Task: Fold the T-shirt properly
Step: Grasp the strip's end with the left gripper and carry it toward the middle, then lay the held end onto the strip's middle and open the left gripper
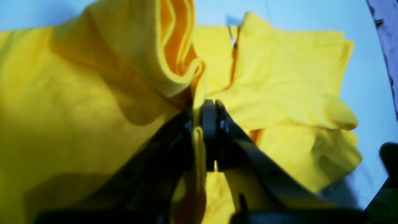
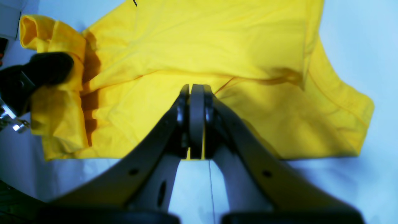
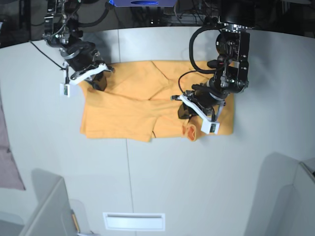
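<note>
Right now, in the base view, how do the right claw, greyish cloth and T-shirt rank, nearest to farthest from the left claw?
1. T-shirt: pinched in the left claw.
2. Right claw: across, over the shirt's other half.
3. Greyish cloth: at the view's left edge.

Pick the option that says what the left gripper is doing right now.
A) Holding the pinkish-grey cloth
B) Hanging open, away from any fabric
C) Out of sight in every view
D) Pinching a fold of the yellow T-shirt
D, since a raised fold of the yellow T-shirt runs between the closed fingertips of the left gripper.
</note>
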`<action>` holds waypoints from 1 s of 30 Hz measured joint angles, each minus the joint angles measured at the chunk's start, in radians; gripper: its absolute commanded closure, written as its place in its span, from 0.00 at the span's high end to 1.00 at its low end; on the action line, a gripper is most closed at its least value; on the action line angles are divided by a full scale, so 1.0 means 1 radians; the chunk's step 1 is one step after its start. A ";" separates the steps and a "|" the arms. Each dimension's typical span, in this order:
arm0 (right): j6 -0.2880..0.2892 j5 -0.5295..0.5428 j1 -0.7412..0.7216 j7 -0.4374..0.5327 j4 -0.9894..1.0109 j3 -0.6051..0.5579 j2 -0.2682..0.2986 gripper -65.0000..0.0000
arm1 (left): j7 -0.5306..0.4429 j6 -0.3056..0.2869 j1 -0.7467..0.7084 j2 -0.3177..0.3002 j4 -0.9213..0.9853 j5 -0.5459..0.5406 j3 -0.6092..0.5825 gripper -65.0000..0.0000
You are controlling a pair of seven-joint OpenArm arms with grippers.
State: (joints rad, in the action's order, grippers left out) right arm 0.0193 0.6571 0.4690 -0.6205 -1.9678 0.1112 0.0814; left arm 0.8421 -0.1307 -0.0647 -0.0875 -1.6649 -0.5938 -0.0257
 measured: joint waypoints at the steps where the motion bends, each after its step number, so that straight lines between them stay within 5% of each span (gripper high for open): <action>1: 0.000 0.000 0.000 0.000 0.000 0.000 0.000 0.00 | 0.000 0.000 0.004 0.002 0.000 -0.003 -0.002 0.00; 30: -0.003 0.000 -0.011 -0.003 0.002 0.000 -0.003 0.00 | 0.015 0.000 -0.019 0.020 0.019 -0.006 -0.001 0.00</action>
State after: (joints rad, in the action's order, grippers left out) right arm 0.0158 0.6575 0.4583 -0.6239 -1.9659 0.1112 0.0788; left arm 0.8574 -0.1303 -0.0834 -0.0673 -1.6463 -0.5995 -0.0269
